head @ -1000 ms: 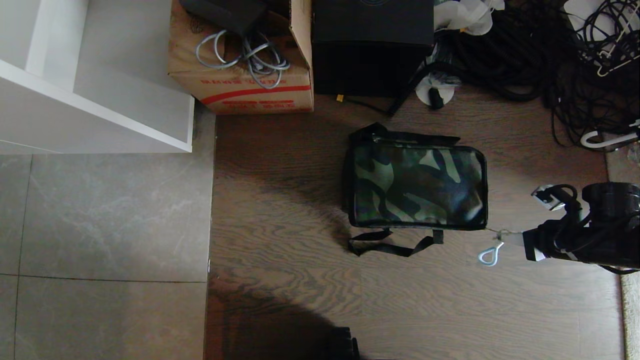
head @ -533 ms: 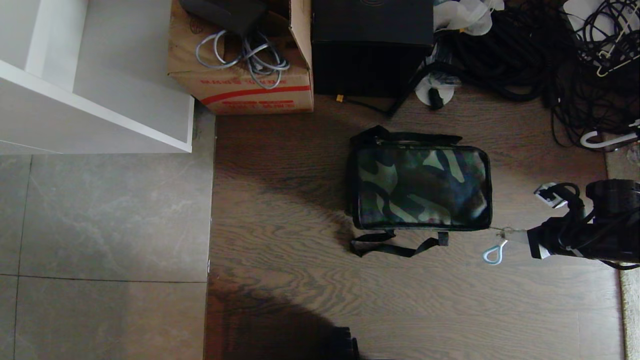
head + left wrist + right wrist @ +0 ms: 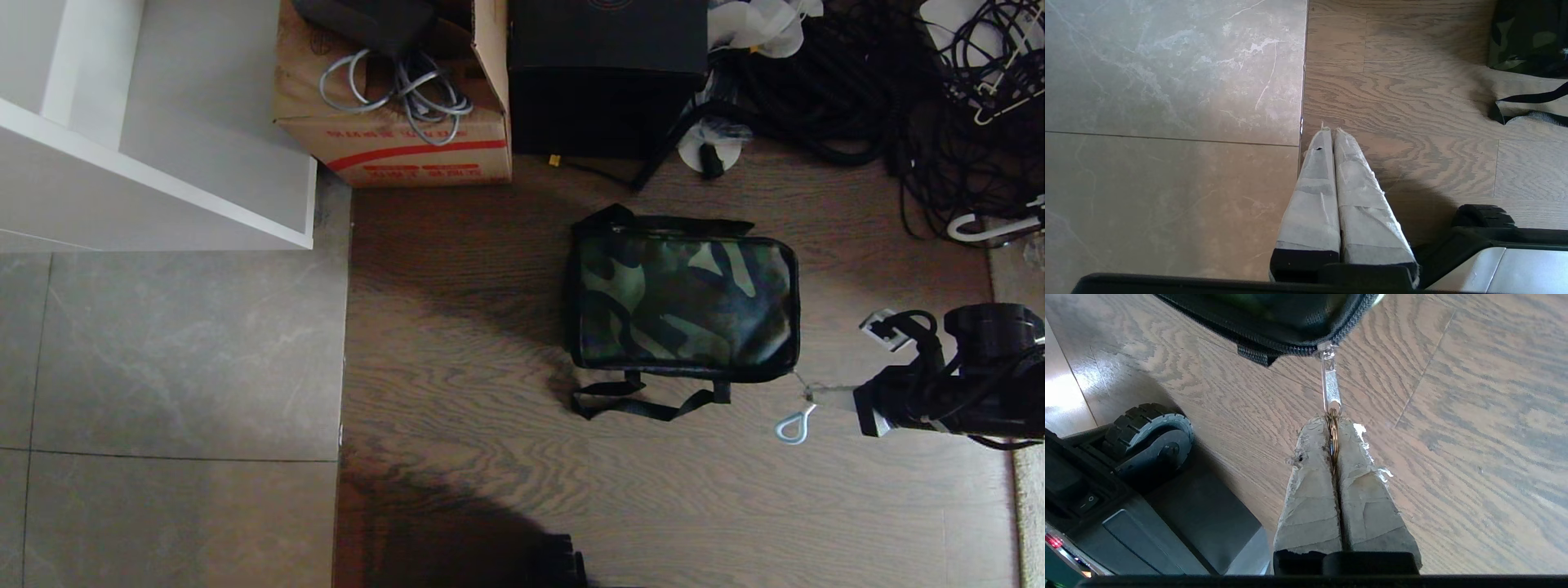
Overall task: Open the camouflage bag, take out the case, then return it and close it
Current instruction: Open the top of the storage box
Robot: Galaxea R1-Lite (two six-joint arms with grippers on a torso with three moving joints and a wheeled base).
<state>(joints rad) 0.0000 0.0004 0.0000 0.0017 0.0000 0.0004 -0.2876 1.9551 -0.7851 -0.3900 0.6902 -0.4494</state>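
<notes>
Down on the wooden floor, seen from the head camera, the camouflage bag lies zipped shut in front of a black box and a cardboard carton, its black strap looped on the boards at its near side. From the right edge the right arm reaches in roughly level, its right gripper pointing at the bag's near right corner and stopping just beside it; a thin link runs from that corner to the fingertips, and a small silver clip dangles beneath. A tangle of dark cables fills the far right, and a white shelf unit stands at the far left over grey tiles. From the left wrist, the left gripper hangs parked above the seam between tile and wood, its taped fingers pressed together with nothing between them; a corner of the bag and its strap lie well apart from it. From the right wrist, the taped fingers are clamped on a brass ring, which hooks to the silver zipper pull stretched straight from the bag's black zipper; the bag's corner sits just ahead of the fingertips, and a wheel of the base shows beside them.
</notes>
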